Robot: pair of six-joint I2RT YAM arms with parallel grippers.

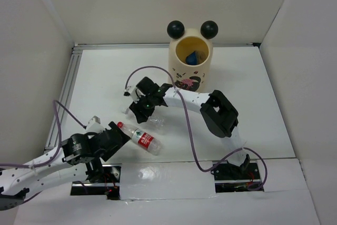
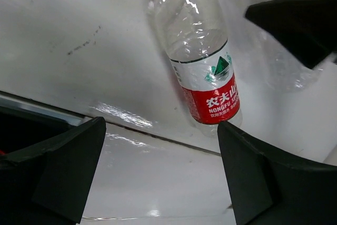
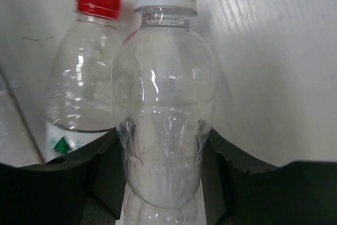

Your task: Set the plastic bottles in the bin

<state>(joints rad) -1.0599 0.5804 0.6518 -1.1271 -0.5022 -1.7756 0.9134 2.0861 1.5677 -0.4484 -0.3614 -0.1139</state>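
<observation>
Lying beside the white-capped bottle (image 3: 163, 104), red-capped bottle (image 2: 208, 85) labelled "NONGFU"

Left gripper (image 2: 160, 127) wide; right gripper (image 3: 163, 148) clasps clear bottle (image 3: 164, 77).

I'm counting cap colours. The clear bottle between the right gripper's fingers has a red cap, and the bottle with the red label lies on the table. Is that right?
Not quite: the right wrist view shows a white cap on the clear bottle between the fingers of the right gripper. The bottle with the red label does lie on the table.
</observation>
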